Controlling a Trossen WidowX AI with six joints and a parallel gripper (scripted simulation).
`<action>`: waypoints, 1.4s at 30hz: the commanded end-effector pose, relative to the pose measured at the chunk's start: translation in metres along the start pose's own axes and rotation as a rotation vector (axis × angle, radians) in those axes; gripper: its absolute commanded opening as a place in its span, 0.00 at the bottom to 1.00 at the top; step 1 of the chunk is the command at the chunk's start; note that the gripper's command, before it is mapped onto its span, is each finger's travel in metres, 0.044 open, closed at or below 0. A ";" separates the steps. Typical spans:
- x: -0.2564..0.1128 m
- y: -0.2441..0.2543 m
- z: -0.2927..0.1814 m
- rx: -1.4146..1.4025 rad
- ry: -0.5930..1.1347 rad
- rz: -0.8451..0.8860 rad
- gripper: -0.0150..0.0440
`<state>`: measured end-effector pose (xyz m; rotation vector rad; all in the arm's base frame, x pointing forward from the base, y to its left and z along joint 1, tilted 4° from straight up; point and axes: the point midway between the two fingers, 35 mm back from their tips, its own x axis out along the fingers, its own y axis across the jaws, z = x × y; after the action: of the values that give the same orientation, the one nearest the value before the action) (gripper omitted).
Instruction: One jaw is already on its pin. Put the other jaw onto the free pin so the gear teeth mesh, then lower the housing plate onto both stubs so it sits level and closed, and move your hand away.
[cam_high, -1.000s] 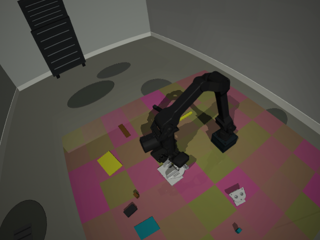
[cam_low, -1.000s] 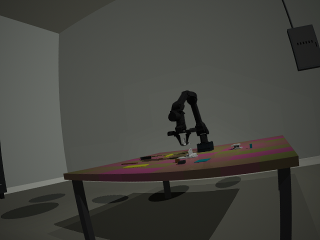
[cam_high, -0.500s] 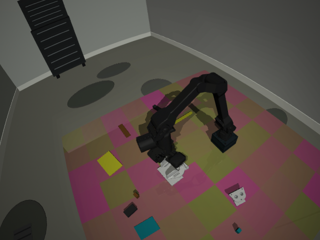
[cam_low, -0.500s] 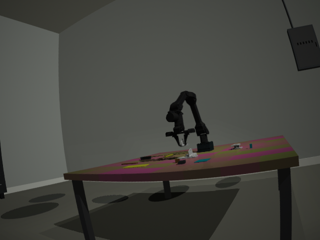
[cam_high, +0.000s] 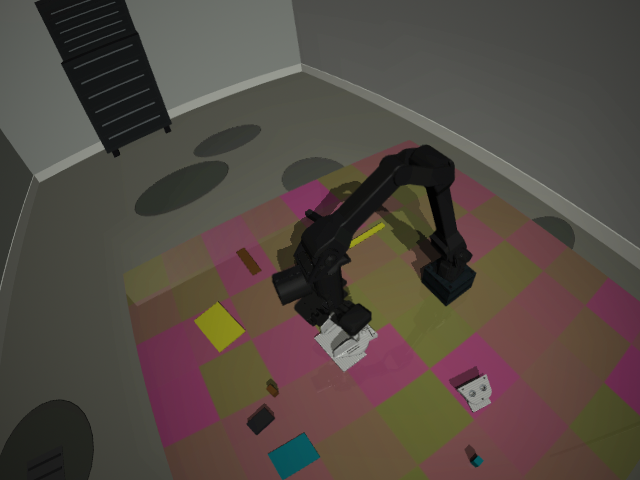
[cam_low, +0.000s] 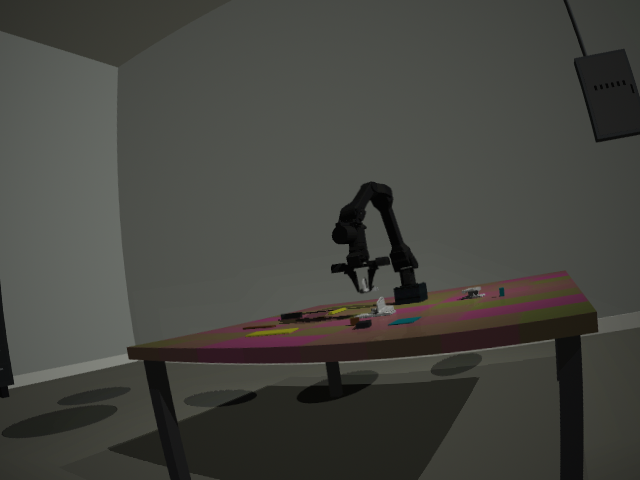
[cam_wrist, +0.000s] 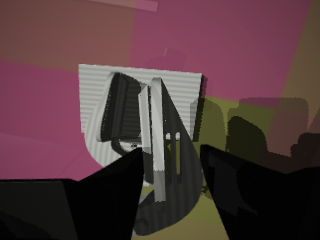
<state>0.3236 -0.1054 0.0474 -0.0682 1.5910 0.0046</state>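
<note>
My gripper (cam_low: 364, 291) (cam_wrist: 172, 153) is shut on a loose white jaw (cam_low: 363, 282) (cam_wrist: 158, 130), pointing down. The jaw's upright fin stands between the fingertips and its curved body hangs below them. It is held in the air above the white base (cam_high: 344, 364) (cam_wrist: 186, 86), touching nothing that I can make out. The other white jaw (cam_low: 381, 303) (cam_wrist: 93, 145) stands on the base, at the left in the wrist view. The free pin and gear teeth are hidden under the held jaw. The white housing plate (cam_high: 476, 396) (cam_low: 471, 289) lies apart, with two round holes.
A yellow pad (cam_high: 219, 327), a teal pad (cam_high: 293, 455), a black block (cam_high: 260, 419) and a small orange-brown block (cam_high: 272, 388) lie around the base. A brown strip (cam_high: 248, 261), a yellow bar (cam_high: 368, 234) and a small teal block (cam_high: 476, 460) lie farther off.
</note>
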 end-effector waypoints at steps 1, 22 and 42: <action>0.000 0.000 0.000 -0.004 0.003 -0.003 0.48; 0.017 -0.001 0.000 -0.004 0.003 -0.003 0.48; 0.049 0.000 -0.001 -0.005 0.003 -0.003 0.48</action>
<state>0.3246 -0.1078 0.0054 -0.0715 1.5823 0.0034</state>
